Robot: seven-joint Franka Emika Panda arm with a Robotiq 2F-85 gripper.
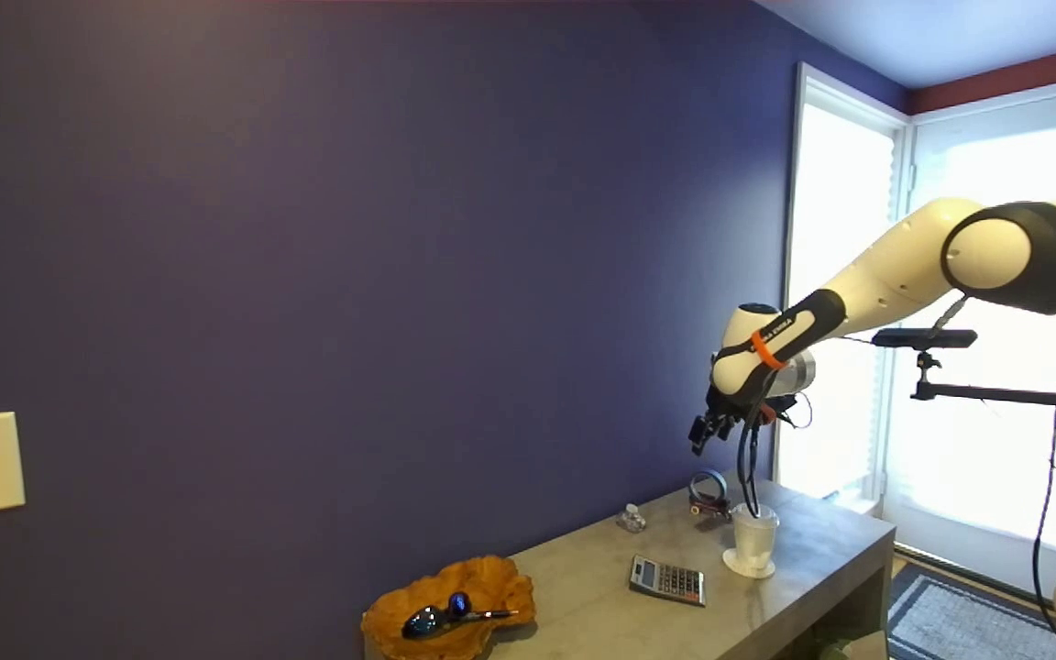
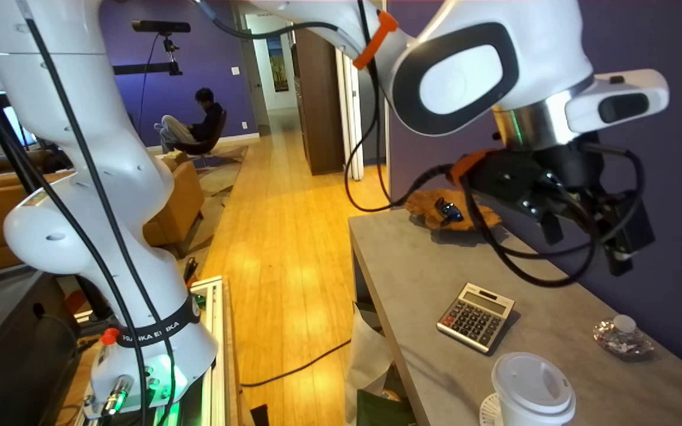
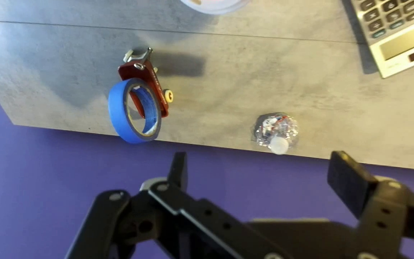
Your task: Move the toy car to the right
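Note:
A small red object with a yellow wheel (image 3: 149, 81), the only thing here that resembles a toy car, stands on the grey table (image 3: 336, 104) near the wall. A roll of blue tape (image 3: 120, 111) stands upright against it. The red object also shows in an exterior view (image 1: 709, 505), where the tape ring rises above it. My gripper (image 3: 262, 172) is open and empty, with its fingertips wide apart. In both exterior views the gripper (image 1: 713, 433) (image 2: 585, 247) hangs well above the table near the wall. In the wrist view the red object lies up and left of the jaws.
A crumpled clear bottle with a white cap (image 3: 277, 133) lies by the wall edge. A calculator (image 2: 476, 318), a white lidded cup (image 1: 753, 543) on a white coaster, and a wooden bowl (image 1: 482, 577) holding dark glasses stand on the table. The purple wall (image 1: 583, 367) borders the table.

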